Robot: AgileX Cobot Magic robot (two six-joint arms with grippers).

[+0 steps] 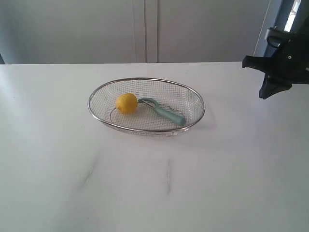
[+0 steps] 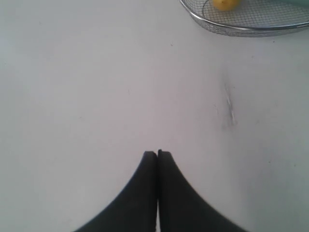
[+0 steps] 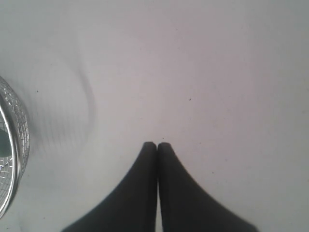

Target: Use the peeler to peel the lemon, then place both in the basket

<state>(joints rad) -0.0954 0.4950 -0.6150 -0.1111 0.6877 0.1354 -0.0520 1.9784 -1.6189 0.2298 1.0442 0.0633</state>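
The yellow lemon [image 1: 126,103] lies inside the silver wire basket [image 1: 98,93] in the middle of the white table. Beside it, also in the basket, lies the teal-handled peeler [image 1: 166,112], its metal head toward the lemon. My right gripper [image 1: 268,92] hangs shut above the table at the far right, well away from the basket. In its wrist view the right gripper [image 3: 157,144] holds nothing, with the basket rim [image 3: 19,145] at the frame's edge. My left gripper [image 2: 157,152] is shut and empty over bare table; basket [image 2: 227,28] and lemon [image 2: 226,4] show far off.
The white table [image 1: 154,183] spreads wide round the basket. A grey wall with panel seams [image 1: 145,29] runs behind its far edge. Faint scuff marks [image 1: 168,176] show on the table in front of the basket.
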